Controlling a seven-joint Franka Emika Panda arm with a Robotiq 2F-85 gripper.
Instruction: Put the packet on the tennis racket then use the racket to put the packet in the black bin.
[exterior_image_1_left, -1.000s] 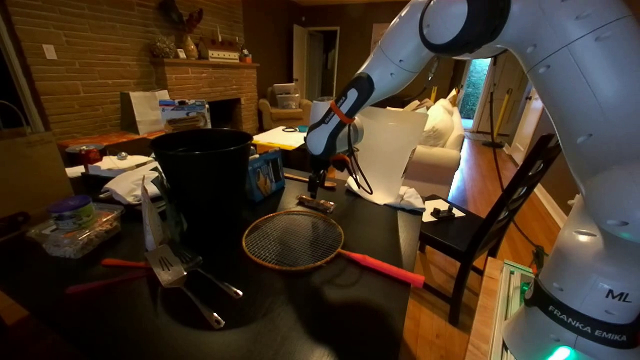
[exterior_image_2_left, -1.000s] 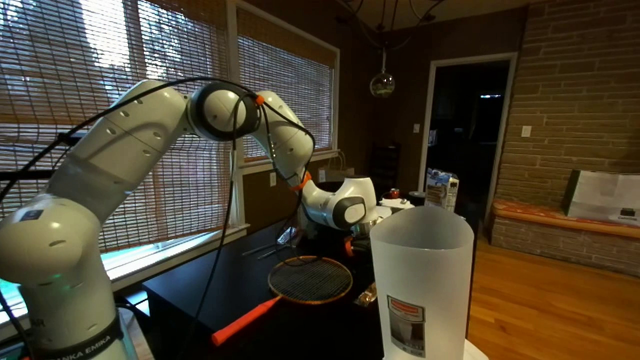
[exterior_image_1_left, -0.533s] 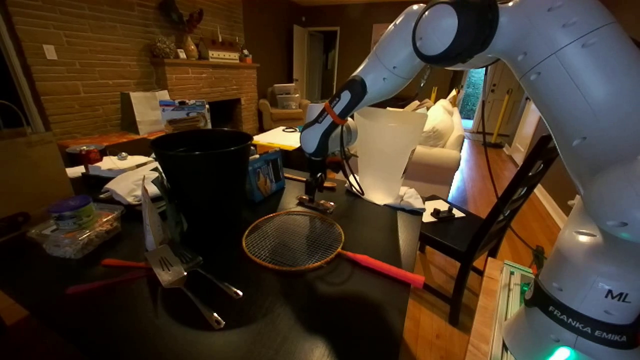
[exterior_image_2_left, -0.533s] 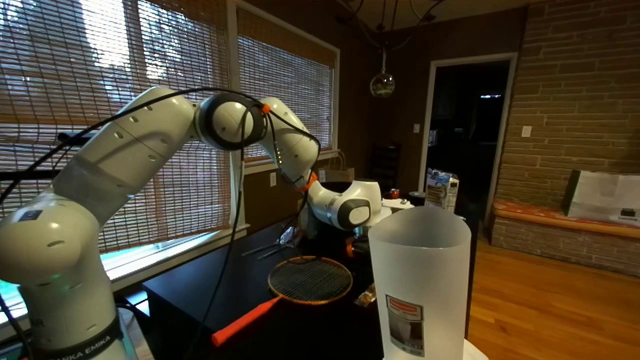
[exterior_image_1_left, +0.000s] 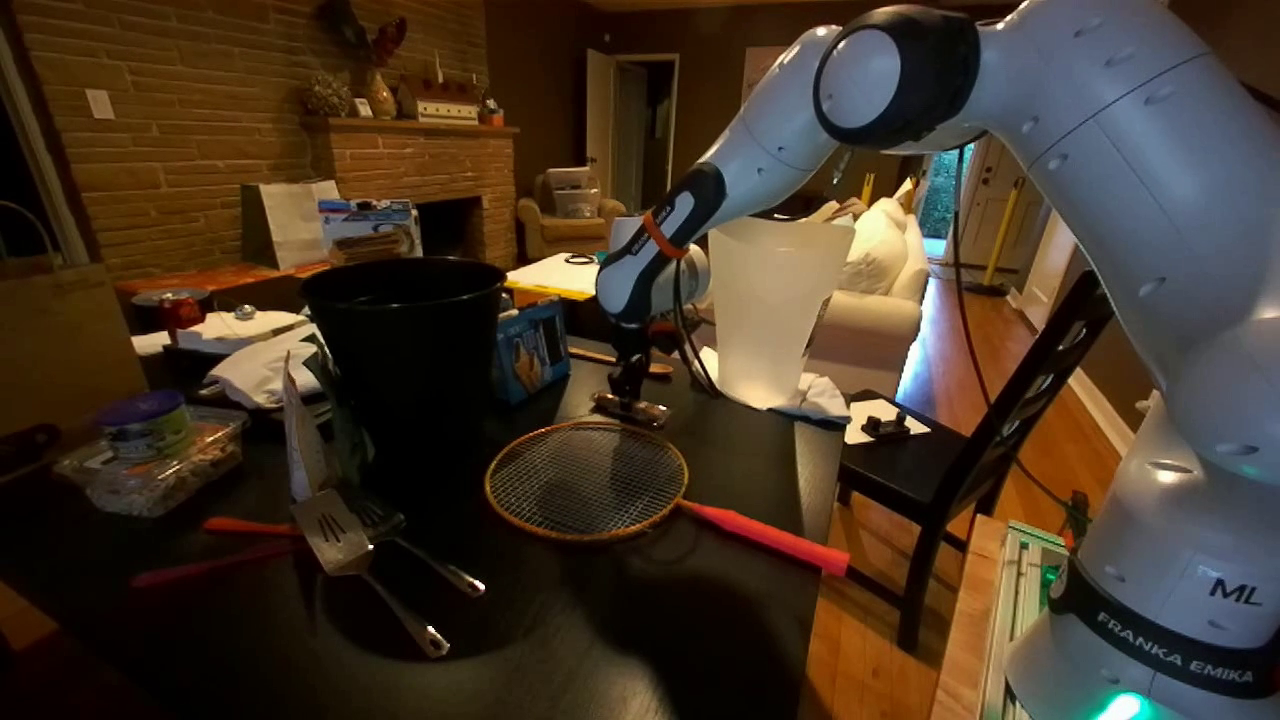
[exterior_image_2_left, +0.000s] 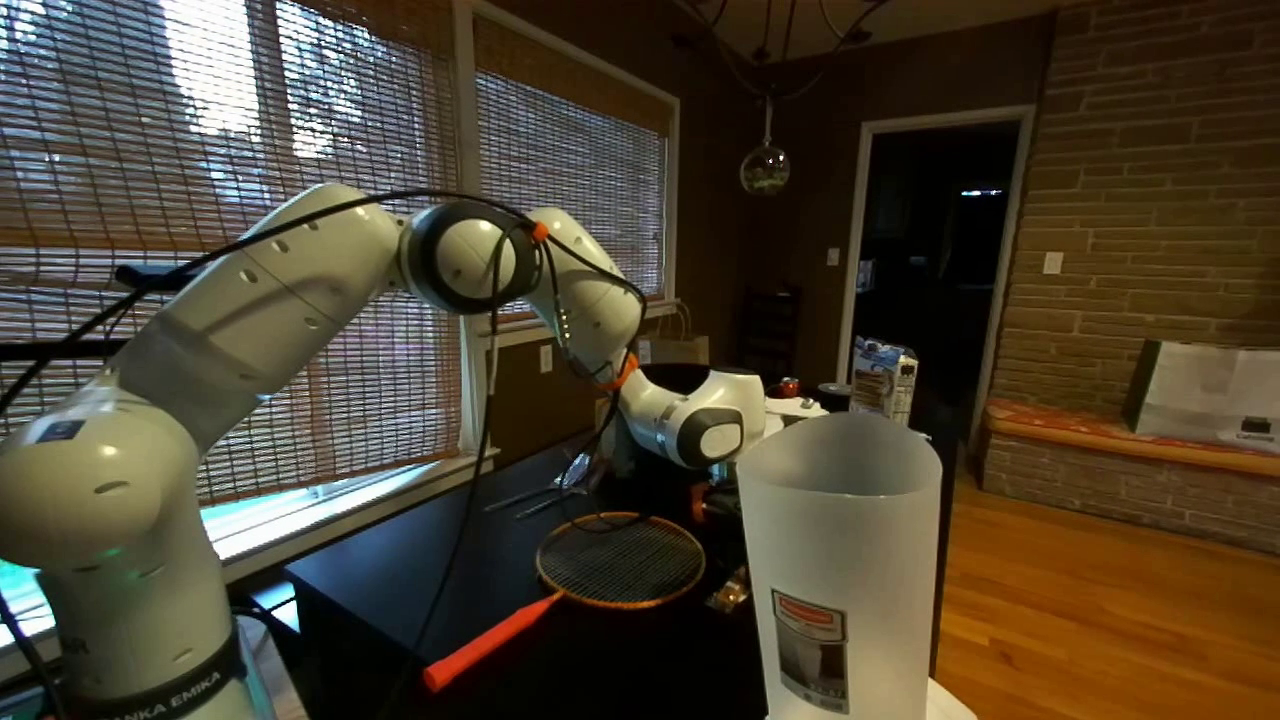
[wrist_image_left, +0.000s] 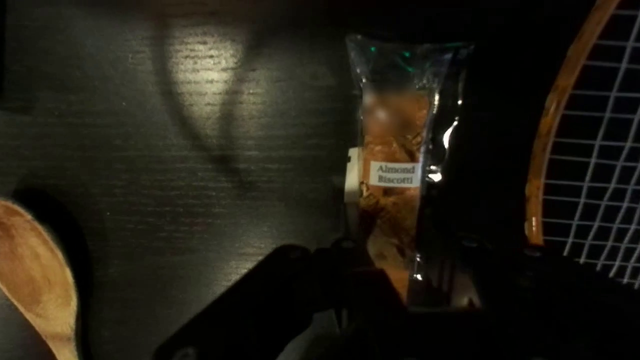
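On a dark, faintly grained surface (exterior_image_1_left: 740, 450), a shiny, clear-wrapped packet (wrist_image_left: 392, 205) lies just beside the round head of a tennis racket (exterior_image_1_left: 600, 480); its small white label (wrist_image_left: 394, 174) reads "Almond Biscotti," and something brown and rough shows through the film. The racket lies flat, with a thin orange-brown rim, fine crossed strings and a straight red handle. Beyond its head, on the side away from the handle, the tall black bin (exterior_image_1_left: 405, 340) stands upright, matte and round-mouthed, narrowing downward. A frosted, whitish bin (exterior_image_1_left: 775, 320) stands near the packet, and a smooth wooden spoon (wrist_image_left: 37, 280) lies on the side away from the racket. The white arm (exterior_image_1_left: 1190, 230) arches high and bends over, so the black hand (exterior_image_1_left: 627, 388) points straight down, low at the packet. In the wrist view a dark finger (wrist_image_left: 280, 280) reaches the packet's edge, its partner nearly lost in shadow; whether the hand grips the packet or merely straddles it cannot be told.
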